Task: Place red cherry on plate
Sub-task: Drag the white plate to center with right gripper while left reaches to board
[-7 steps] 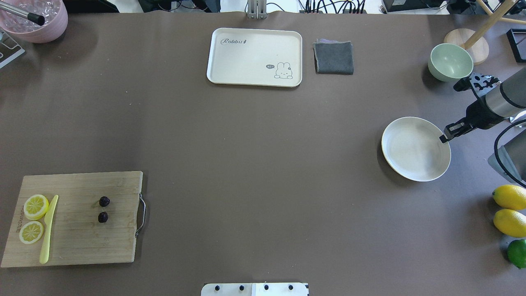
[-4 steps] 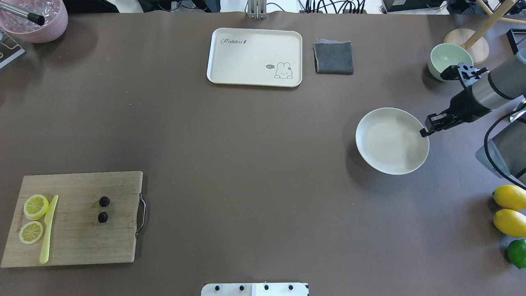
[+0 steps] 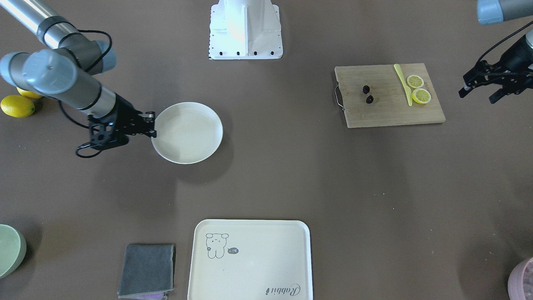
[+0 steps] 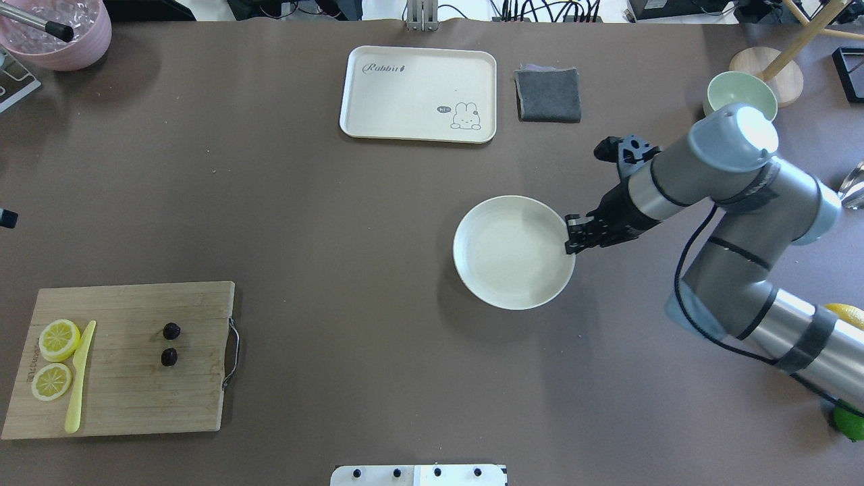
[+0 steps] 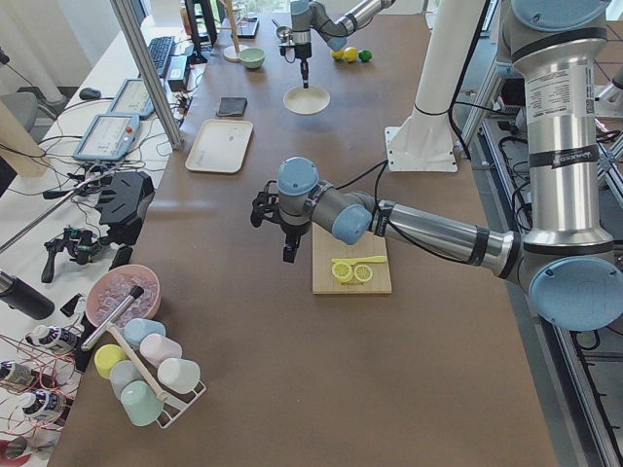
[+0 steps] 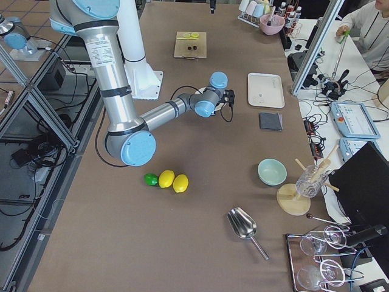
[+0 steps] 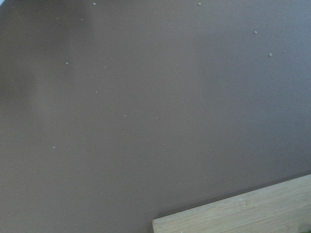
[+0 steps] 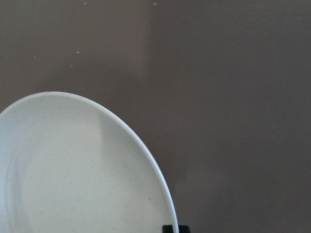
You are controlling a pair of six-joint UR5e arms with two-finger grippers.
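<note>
The red cherry point(image 4: 170, 343) shows as two tiny dark fruits lying on a wooden cutting board point(image 4: 135, 405) at the near left; they also appear in the front-facing view point(image 3: 368, 94). The cream plate point(image 4: 503, 260) is held up right of the table's middle. My right gripper point(image 4: 572, 241) is shut on the plate's right rim, and the right wrist view shows the plate point(image 8: 73, 170) with a fingertip point(image 8: 170, 228) on each side of its rim. My left gripper point(image 3: 477, 96) hangs open beyond the board's outer side, holding nothing.
Lemon slices point(image 4: 59, 339) and a yellow knife point(image 4: 79, 378) share the board. A rabbit tray point(image 4: 418, 94), grey cloth point(image 4: 548, 94) and green bowl point(image 4: 736, 91) line the far side. A pink bowl point(image 4: 61, 34) is far left; lemons point(image 3: 16, 105) lie near the right arm.
My right gripper has carried the plate leftward above the table, from near the right edge to right of the middle. The cherries and board have not moved.
</note>
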